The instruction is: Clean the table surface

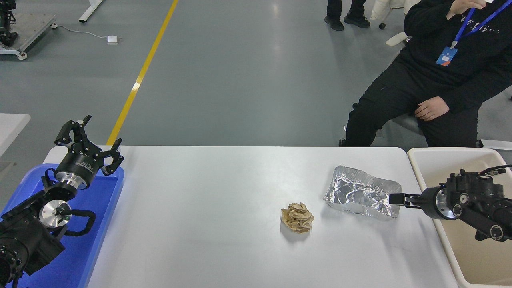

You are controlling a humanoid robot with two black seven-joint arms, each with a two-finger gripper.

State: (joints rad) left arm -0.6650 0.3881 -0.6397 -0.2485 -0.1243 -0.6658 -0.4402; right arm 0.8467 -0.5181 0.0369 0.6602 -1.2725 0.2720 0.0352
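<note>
Reaching my right gripper (394,198) at the crumpled foil tray (362,191), right of centre on the table surface (208,224); jaws are open at its right end. Thin foil could tear or slip free.

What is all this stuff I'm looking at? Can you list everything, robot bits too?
Table: one, white, centre.
Foil tray: one, silver, crumpled, on the table's right part.
Paper ball: one, brown, crumpled, left of the foil tray.
Blue tray: one, at the table's left end.
Beige bin: one, at the table's right end.
Yellow line: one, on the grey floor beyond the table.
Person: one, in black, seated beyond the table's far right.
Left gripper: one, black, open, parked over the blue tray.
Right gripper: one, black, at the foil tray's right end.
</note>
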